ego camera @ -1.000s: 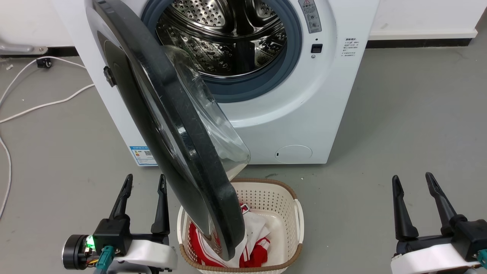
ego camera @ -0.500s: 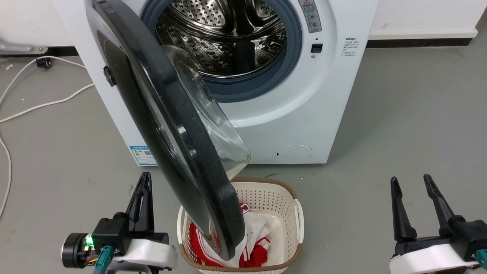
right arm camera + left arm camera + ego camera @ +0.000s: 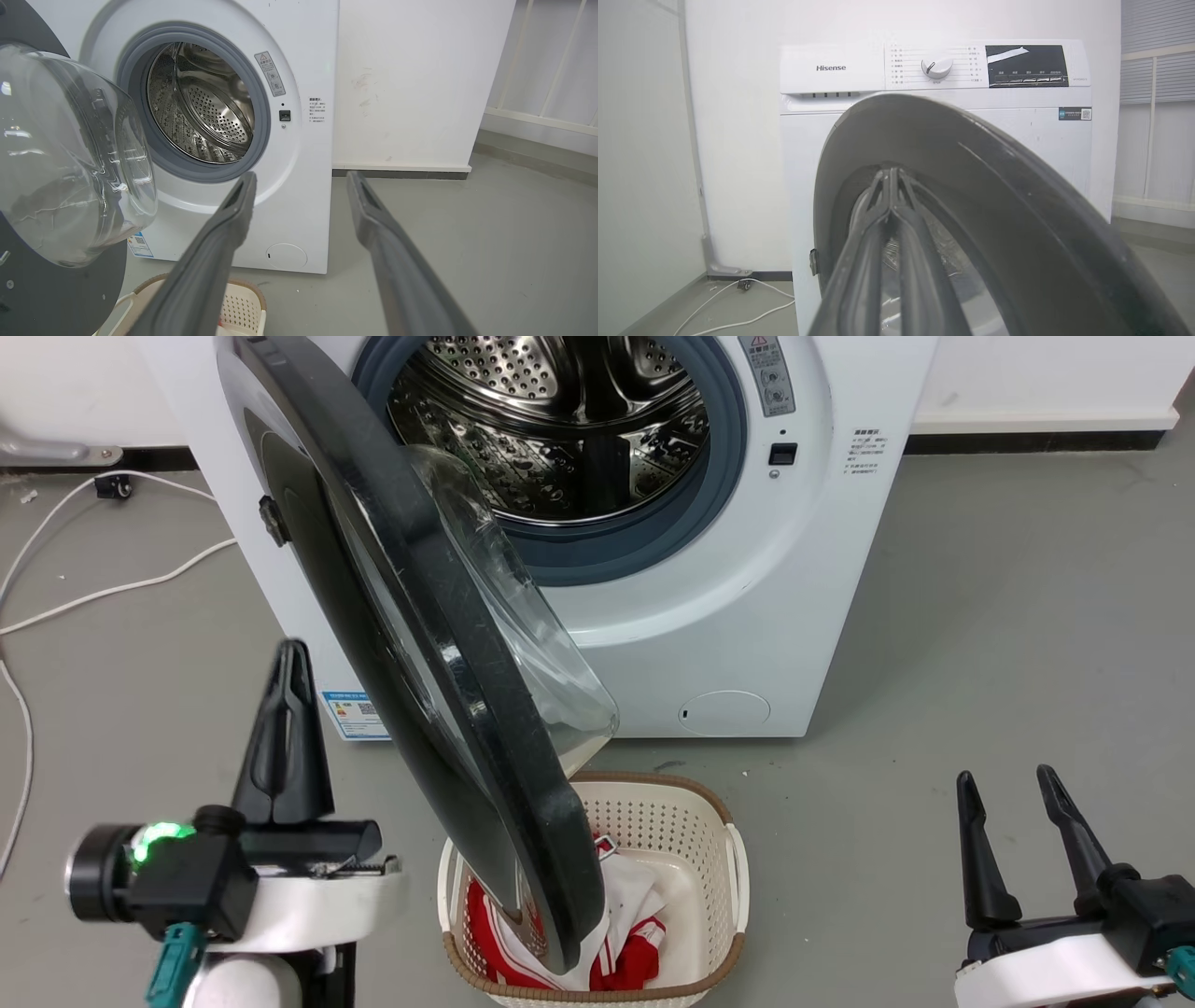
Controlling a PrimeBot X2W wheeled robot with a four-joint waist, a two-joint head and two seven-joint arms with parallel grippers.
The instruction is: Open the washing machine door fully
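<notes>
The washing machine door [image 3: 439,653] stands partly open, swung out from its hinge on the left side of the white washing machine [image 3: 747,616]. It sits nearly edge-on to the head camera. Its black rim runs from the top left of that view down toward the middle, and its clear glass bowl [image 3: 523,616] bulges to the right, toward the steel drum [image 3: 560,420]. The door's lower edge hangs above a cream basket [image 3: 724,840] on the grey floor [image 3: 980,616] in front of the machine. Red and white clothes [image 3: 635,933] lie in the basket.

The left gripper [image 3: 291,658] is raised to the left of the door, with its jaws pressed together and nothing between them. In the left wrist view its joined fingers [image 3: 878,242] point at the door's dark outer face — whether the tips touch it cannot be told.

The right gripper [image 3: 1005,777] hangs low at the right, well apart from the door and the basket, with its jaws spread wide and empty. In its own wrist view the fingers [image 3: 219,242] point toward the front of the machine.

A white cable [image 3: 112,588] trails across the floor to the left of the machine.
</notes>
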